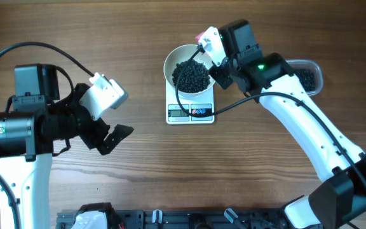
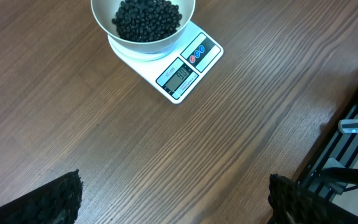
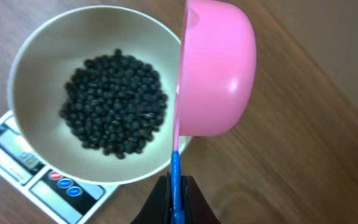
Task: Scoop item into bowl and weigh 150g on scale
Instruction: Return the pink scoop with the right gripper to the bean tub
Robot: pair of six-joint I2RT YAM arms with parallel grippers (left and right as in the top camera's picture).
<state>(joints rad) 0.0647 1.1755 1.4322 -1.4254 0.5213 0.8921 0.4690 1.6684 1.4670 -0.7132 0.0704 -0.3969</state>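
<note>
Brown wooden worktop [image 1: 138, 184]: small white rectangular scale [image 1: 173, 108] carrying round white bowl [image 1: 172, 60], heap of black bead-like grains [image 1: 191, 75] inside. Step, I judge: tipping a scoopful in. Next: read display [image 1: 179, 114], unreadable here, then top up sparingly. Right hand [image 3: 176, 190] clamped on handle of pink plastic scoop [image 3: 219, 68], tipped at bowl rim. Left hand [image 2: 173, 208] wide open, empty.

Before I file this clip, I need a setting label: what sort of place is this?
Probably a robot lab bench, not a home kitchen: two robot arms at a wood-grain table, a kitchen scale bearing a bowl of black grains.
</note>
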